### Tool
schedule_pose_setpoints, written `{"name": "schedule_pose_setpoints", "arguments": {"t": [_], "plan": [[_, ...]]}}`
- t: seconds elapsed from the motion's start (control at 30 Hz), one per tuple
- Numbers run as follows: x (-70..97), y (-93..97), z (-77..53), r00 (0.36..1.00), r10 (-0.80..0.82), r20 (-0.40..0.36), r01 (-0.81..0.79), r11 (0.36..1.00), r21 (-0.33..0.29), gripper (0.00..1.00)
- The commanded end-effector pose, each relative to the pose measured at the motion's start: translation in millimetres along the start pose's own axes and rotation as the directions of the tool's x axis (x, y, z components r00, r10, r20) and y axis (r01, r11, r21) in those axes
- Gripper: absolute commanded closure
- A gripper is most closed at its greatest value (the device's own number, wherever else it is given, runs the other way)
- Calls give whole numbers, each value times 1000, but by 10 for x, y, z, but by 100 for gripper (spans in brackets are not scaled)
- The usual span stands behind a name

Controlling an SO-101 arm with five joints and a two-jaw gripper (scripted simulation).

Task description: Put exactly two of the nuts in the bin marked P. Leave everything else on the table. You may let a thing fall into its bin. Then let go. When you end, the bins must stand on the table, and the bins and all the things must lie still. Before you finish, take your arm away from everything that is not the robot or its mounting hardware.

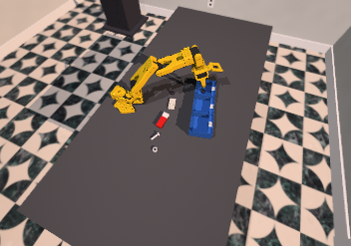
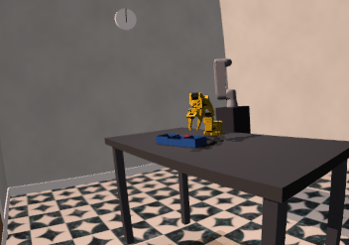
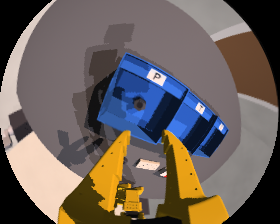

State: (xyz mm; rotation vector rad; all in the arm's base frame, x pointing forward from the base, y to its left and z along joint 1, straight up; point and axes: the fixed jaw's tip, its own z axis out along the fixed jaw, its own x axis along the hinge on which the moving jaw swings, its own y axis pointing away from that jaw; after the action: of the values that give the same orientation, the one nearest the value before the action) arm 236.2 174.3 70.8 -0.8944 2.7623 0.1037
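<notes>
One nut [image 3: 136, 103] lies on the floor of the blue bin [image 3: 125, 91] compartment marked P, below and just past the tips of the yellow gripper [image 3: 145, 136]. Its jaws stand open and pinch nothing.

From above, a second nut [image 1: 155, 149] lies on the dark table [image 1: 100, 184], well apart from the bin, near a small bolt [image 1: 155, 135], a red block [image 1: 162, 121] and a white block [image 1: 172, 103]; the wrist camera does not show this nut.

Seen from above, the arm [image 1: 165, 65] reaches from its base [image 1: 124, 101] across to the bin's far end, with the gripper pointing down.
</notes>
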Motion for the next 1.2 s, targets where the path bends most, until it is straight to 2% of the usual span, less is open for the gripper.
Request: {"name": "schedule_pose_setpoints", "arguments": {"t": [0.0, 0.17, 0.37, 0.67, 0.73, 1.0, 1.17], "plan": [[-39, 44, -175, 997, -51, 56, 51, 999, -2, 82], [26, 76, -193, 994, -105, 37, 106, 994, -4, 82], [248, 156, -235, 965, -261, -17, 260, 965, -19, 81], [746, 250, -259, 852, -516, -95, 510, 857, -77, 79], [746, 250, -259, 852, -516, -95, 510, 857, -77, 79], [1103, 274, -235, 746, -653, -129, 641, 757, -129, 78], [1191, 276, -225, 718, -683, -135, 668, 731, -142, 77]]}}
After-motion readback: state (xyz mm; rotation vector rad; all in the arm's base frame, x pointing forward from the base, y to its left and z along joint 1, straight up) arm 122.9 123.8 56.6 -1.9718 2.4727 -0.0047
